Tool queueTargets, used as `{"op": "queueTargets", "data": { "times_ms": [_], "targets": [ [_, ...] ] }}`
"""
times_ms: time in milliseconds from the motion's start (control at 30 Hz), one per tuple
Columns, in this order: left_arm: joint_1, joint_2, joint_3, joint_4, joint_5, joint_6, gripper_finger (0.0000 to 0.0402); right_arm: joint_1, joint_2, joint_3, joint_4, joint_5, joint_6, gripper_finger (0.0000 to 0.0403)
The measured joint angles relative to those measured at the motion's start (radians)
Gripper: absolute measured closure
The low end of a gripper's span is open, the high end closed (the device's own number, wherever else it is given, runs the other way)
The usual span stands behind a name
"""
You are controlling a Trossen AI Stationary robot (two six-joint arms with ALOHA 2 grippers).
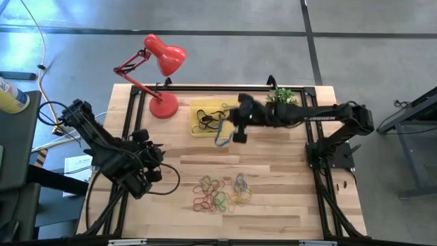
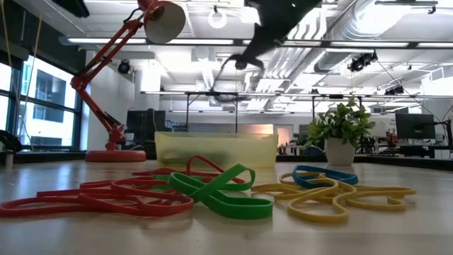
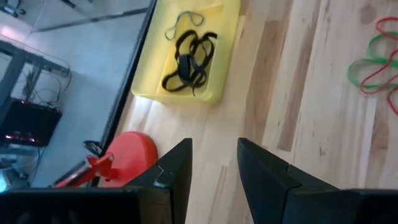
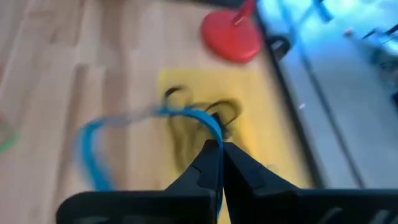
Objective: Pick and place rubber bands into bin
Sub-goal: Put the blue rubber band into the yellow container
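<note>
My right claw [image 4: 221,152] is pinched tight on a blue rubber band [image 4: 127,124] that dangles beneath it, with the yellow bin [image 1: 205,109] just beyond. My left claw [image 3: 214,158] waits part-open, holding nothing.

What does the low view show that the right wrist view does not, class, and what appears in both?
Only the low view shows the potted plant, the lamp's shade, and the yellow rubber bands lying on the table. Only the right wrist view shows the right gripper shut on a blue band, and dark bands lying inside the bin. Both show the yellow bin and the lamp's red base.
</note>
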Motion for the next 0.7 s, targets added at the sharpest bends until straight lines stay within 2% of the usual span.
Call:
{"op": "queueTargets", "data": {
  "times_ms": [133,433,700],
  "targets": [
    [0.0,0.0,-0.028,0.041,0.004,-0.003,0.0284,-0.09,-0.001,0.038,0.0,0.0,-0.052,0.0402],
    [0.001,0.001,-0.05,0.072,-0.012,-0.019,0.0284,-0.28,0.044,0.038,0.035,-0.083,-0.06,0.0402],
    [0.002,0.001,-0.05,0.074,-0.02,-0.023,0.0284,-0.34,0.142,0.038,0.135,-0.183,-0.038,0.0402]
  ]
}}
